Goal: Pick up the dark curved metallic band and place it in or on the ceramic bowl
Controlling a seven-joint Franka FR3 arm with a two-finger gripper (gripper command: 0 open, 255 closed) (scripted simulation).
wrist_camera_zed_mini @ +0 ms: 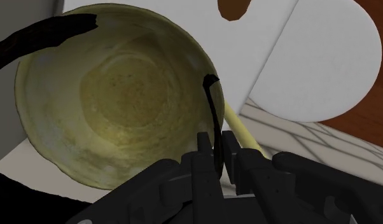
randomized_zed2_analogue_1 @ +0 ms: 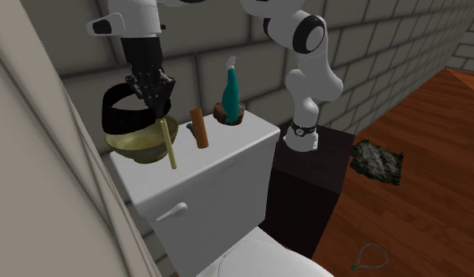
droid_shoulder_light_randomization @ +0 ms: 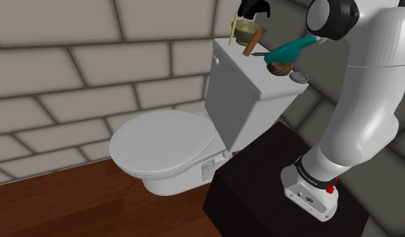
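The dark curved band (randomized_zed2_analogue_1: 116,110) hangs as a black loop just above the olive-yellow bowl (randomized_zed2_analogue_1: 145,143), which sits on the white toilet tank (randomized_zed2_analogue_1: 227,161). My gripper (randomized_zed2_analogue_1: 153,88) is shut on the band's thin edge, directly over the bowl's rim. In the wrist view the band (wrist_camera_zed_mini: 212,108) runs up from between my fingers (wrist_camera_zed_mini: 201,159), and its far arc (wrist_camera_zed_mini: 47,35) crosses the bowl's (wrist_camera_zed_mini: 114,95) edge. The shoulder view has the gripper (droid_shoulder_light_randomization: 253,8) at the top edge, over the bowl (droid_shoulder_light_randomization: 247,30).
A yellow stick (randomized_zed2_analogue_1: 168,145) leans against the bowl. On the tank top there are also a brown cylinder (randomized_zed2_analogue_1: 198,127), a teal bottle (randomized_zed2_analogue_1: 230,88) on a brown base, and a small dish (droid_shoulder_light_randomization: 299,77). The toilet's shut lid (droid_shoulder_light_randomization: 164,141) lies below. A dark lump (randomized_zed2_analogue_1: 377,161) lies on the wooden floor.
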